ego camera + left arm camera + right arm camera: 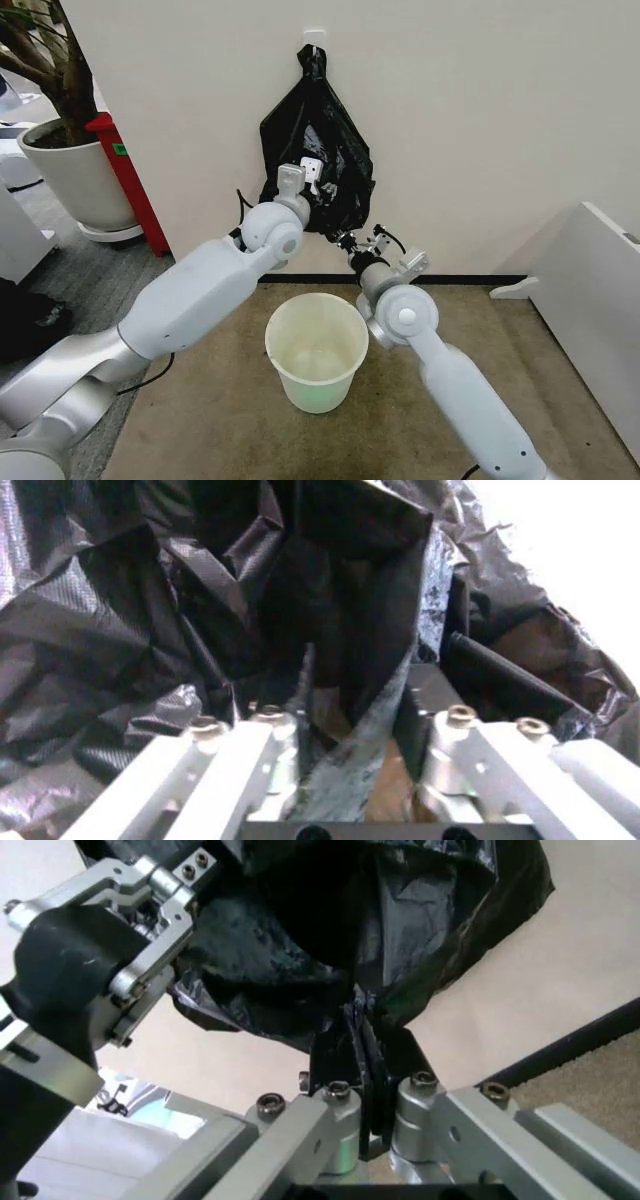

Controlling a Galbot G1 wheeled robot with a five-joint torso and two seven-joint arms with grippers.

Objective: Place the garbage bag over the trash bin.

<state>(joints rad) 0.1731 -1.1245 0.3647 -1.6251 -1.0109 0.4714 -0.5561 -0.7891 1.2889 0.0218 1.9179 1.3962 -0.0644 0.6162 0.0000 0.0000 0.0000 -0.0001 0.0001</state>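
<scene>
The right gripper [365, 1057] pinches the glossy, crinkled black garbage bag [318, 130]; the left gripper is still closing on it.

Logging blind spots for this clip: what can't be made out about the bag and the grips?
- Head view: left gripper fingers blend into the garbage bag; grip unclear.
- Left wrist view: crinkled plastic surrounds the left fingers; bag mouth indistinguishable.
- Head view: the right gripper is small against the bag's bottom tip.
- Trash bin floor: washed out.
</scene>
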